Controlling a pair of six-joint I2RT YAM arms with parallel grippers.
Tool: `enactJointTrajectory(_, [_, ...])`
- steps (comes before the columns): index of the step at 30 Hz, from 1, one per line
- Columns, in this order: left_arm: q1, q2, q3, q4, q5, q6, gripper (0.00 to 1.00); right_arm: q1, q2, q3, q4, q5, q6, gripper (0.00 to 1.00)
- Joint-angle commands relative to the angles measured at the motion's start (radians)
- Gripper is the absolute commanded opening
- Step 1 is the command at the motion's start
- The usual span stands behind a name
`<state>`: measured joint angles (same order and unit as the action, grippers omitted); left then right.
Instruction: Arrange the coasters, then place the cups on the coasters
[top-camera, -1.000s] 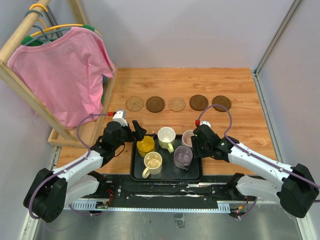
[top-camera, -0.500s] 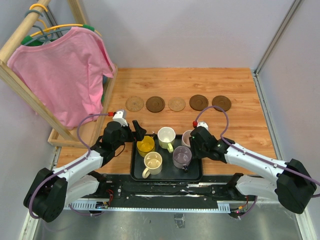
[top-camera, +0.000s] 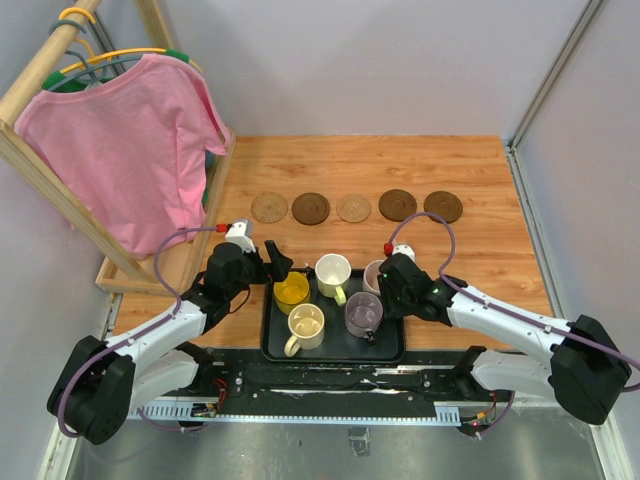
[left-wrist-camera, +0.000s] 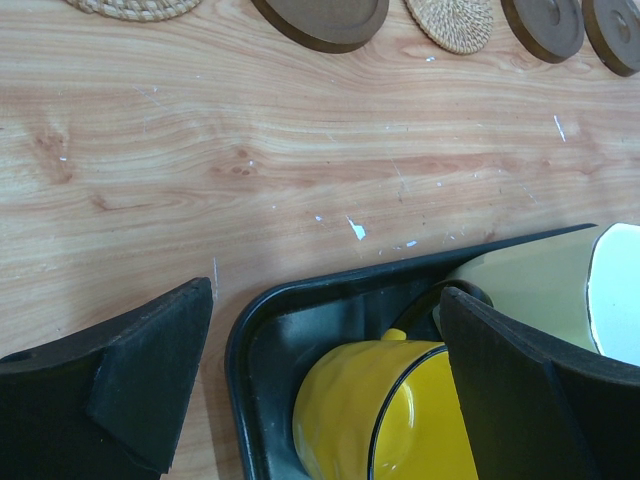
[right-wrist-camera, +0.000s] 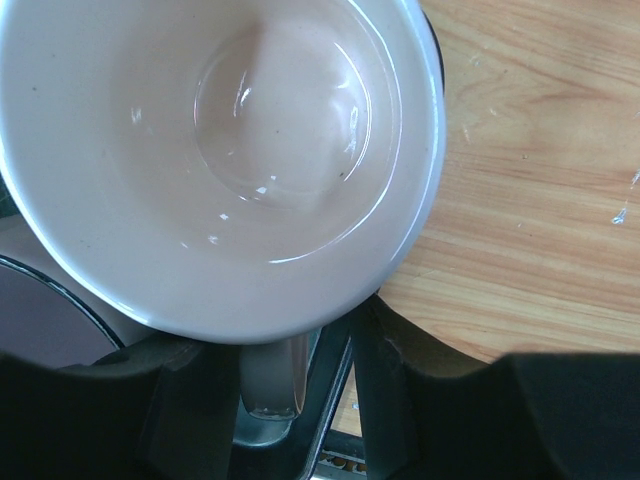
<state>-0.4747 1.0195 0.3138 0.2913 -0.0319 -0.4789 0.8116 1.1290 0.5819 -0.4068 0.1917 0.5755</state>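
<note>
Wooden tabletop (top-camera: 480, 260): five round coasters (top-camera: 354, 207) lined up, all bare. Black rectangular tray (top-camera: 275, 345): pale pink ceramic cup (right-wrist-camera: 220, 150) inside. Right end effector (right-wrist-camera: 268, 385) has shifted over it, narrowing astride its handle, not yet clamped; first lift imminent. Left end effector (left-wrist-camera: 325, 370) unchanged, released.

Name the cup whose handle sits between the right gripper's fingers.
The pale pink cup, at the far right of the tray: the right gripper straddles its handle. The purple cup beside it is untouched.
</note>
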Motion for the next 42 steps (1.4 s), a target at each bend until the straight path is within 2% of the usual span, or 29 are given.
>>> enactJointTrajectory(1, [-0.009,0.008,-0.014,0.043,0.003,0.000,1.00,0.019,0.017,0.019,0.010,0.043,-0.001,0.43])
enactJointTrajectory(17, [-0.009,0.007,-0.018,0.043,0.010,-0.003,1.00,0.028,0.002,0.034,-0.001,0.069,0.004,0.43])
enactJointTrajectory(22, [-0.009,0.005,-0.018,0.042,0.008,-0.006,1.00,0.031,0.000,0.031,0.003,0.064,0.001,0.29])
enactJointTrajectory(27, [-0.009,0.007,-0.021,0.042,0.007,-0.008,1.00,0.031,0.007,0.027,0.006,0.056,-0.002,0.22])
enactJointTrajectory(29, [-0.009,0.007,-0.021,0.042,0.008,-0.009,1.00,0.032,0.007,0.026,0.009,0.052,-0.006,0.14])
enactJointTrajectory(31, [-0.009,0.007,-0.022,0.042,0.008,-0.008,1.00,0.034,0.003,0.026,0.012,0.054,-0.010,0.02])
enactJointTrajectory(42, [-0.009,0.002,-0.022,0.041,0.006,-0.008,1.00,0.043,-0.021,0.025,0.056,0.037,-0.070,0.01])
